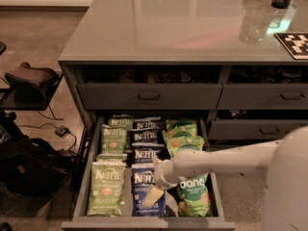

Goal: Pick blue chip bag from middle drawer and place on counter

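- Nearest blue chip bag (140,208) in middle drawer (144,223): dark blue, white lettering.
- Partly hidden by gripper (150,198) just above; its grip state could not be told.

The middle drawer (84,186), wide, deep and dark grey, is being shown pulled open beneath the counter (163,23), whose glossy grey-green top is being lit by reflections. The blue chip bag (143,178), dark blue with white lettering, is being kept flat and face up near the drawer's front, midway across. The hand (153,196) is being held over its lower half; contact cannot be told.
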### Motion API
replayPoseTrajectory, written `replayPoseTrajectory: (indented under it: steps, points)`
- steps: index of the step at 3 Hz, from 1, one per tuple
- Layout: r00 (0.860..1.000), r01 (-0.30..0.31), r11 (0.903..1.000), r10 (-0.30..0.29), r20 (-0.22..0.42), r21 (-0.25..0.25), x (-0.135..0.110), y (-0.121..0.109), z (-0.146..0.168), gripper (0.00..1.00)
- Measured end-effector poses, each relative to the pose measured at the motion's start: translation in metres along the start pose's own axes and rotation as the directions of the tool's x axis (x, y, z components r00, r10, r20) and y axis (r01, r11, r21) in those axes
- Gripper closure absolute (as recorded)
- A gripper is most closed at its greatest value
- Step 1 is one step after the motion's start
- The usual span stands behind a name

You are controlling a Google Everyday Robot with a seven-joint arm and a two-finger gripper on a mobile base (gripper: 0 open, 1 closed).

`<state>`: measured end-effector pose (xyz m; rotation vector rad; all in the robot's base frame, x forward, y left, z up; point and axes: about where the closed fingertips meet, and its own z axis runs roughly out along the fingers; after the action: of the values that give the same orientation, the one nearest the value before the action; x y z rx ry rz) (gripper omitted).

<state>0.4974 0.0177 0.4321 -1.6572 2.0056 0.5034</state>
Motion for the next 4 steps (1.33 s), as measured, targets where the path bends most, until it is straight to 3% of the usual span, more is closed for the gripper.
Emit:
replayPoseTrajectory:
  steps: [1,2,4]
  points:
    - [1.0,0.016,0.9996,-0.016,-0.025,0.024,0.0,0.004,0.022,0.0]
    - [0.999,-0.02,0.9996,0.021,-0.037,0.022,0.009,0.006,0.039,0.0]
    - [0.992,-0.125,0.9912,0.125,0.011,-0.044,0.028,0.007,0.058,0.0]
